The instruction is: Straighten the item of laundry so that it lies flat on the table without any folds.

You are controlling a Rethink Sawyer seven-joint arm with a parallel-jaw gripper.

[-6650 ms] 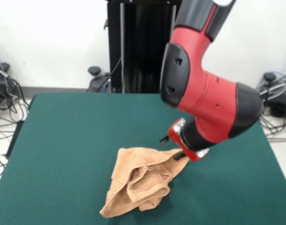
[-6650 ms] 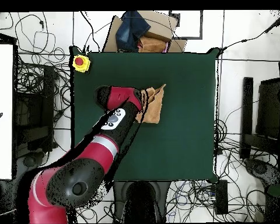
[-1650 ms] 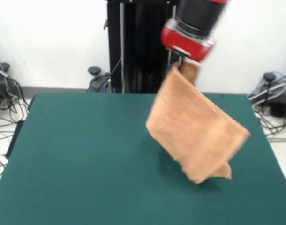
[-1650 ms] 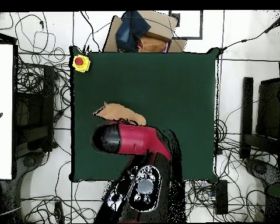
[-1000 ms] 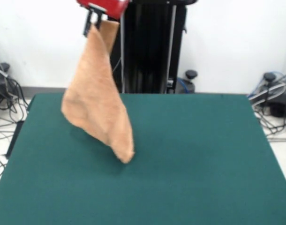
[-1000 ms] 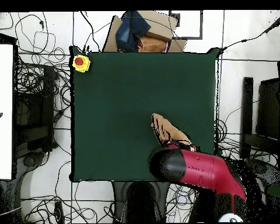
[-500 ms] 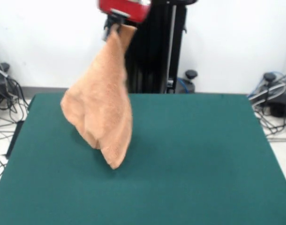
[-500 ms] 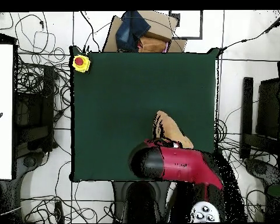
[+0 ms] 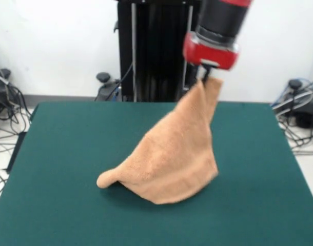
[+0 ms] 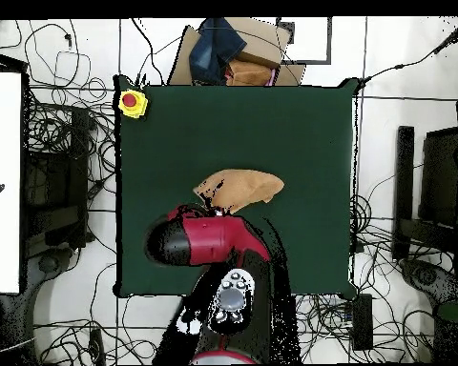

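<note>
Towel (image 9: pixel 172 159) hangs from gripper (image 9: pixel 208 78) clamped on its top corner — slanting down-left to table (image 9: pixel 69 138).

No legible text, label, brand, number or sign on anything in either view.
</note>
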